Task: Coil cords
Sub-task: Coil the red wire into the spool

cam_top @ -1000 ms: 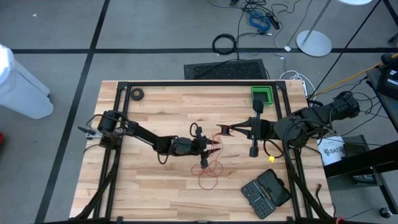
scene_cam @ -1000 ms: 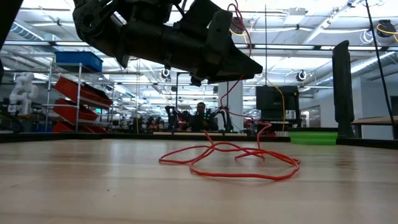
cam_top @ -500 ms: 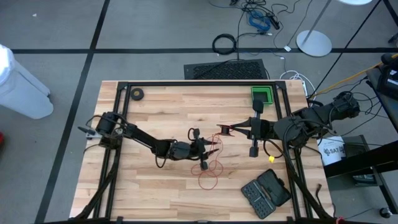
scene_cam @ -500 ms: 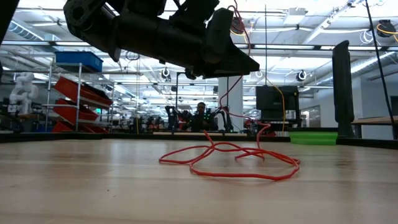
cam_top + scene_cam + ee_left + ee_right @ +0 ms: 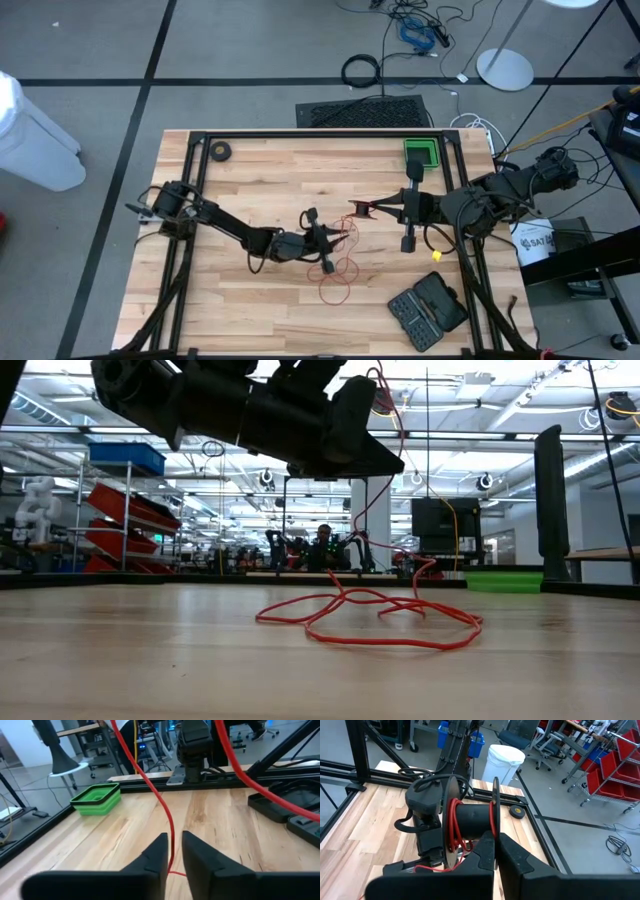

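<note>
The left gripper [image 5: 331, 243] hung over the middle of the wooden table [image 5: 250, 180]. Its 2 fingers [image 5: 155, 857] were nearly closed, with the thin red cord [image 5: 162, 807] running through the small gap between them. I could not tell if they pinched it. The rest of the red cord lay in loose loops on the wood just below. The right gripper [image 5: 368, 209] was clamped on the black reel [image 5: 470, 820], well above the left one and to its right. Some red cord was wound around the reel. A green tray [image 5: 421, 153] sat near the far right corner.
</note>
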{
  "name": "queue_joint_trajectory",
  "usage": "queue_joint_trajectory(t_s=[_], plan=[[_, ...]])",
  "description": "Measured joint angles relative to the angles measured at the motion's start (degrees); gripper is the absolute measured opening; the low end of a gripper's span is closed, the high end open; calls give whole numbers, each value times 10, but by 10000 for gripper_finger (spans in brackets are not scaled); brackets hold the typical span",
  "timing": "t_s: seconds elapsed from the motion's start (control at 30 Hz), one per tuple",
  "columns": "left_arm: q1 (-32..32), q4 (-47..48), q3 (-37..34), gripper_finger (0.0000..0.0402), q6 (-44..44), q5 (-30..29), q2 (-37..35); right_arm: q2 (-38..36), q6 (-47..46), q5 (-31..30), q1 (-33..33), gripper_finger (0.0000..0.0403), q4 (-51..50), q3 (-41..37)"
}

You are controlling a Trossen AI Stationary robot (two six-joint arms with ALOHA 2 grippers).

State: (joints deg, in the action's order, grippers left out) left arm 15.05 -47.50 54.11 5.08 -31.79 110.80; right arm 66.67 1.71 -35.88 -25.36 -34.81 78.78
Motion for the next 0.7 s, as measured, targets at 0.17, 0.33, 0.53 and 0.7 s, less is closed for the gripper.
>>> queue_joint_trajectory(t_s=[0.17,0.33,0.53,0.7], plan=[[0,11,0,10,3,0,0,0,0,0,0,0,0,0],[0,73,0,8,-2,0,0,0,0,0,0,0,0,0],[11,157,0,3,-16,0,-7,0,0,0,0,0,0,0],[16,316,0,3,-34,0,-64,0,-2,0,0,0,-1,0]])
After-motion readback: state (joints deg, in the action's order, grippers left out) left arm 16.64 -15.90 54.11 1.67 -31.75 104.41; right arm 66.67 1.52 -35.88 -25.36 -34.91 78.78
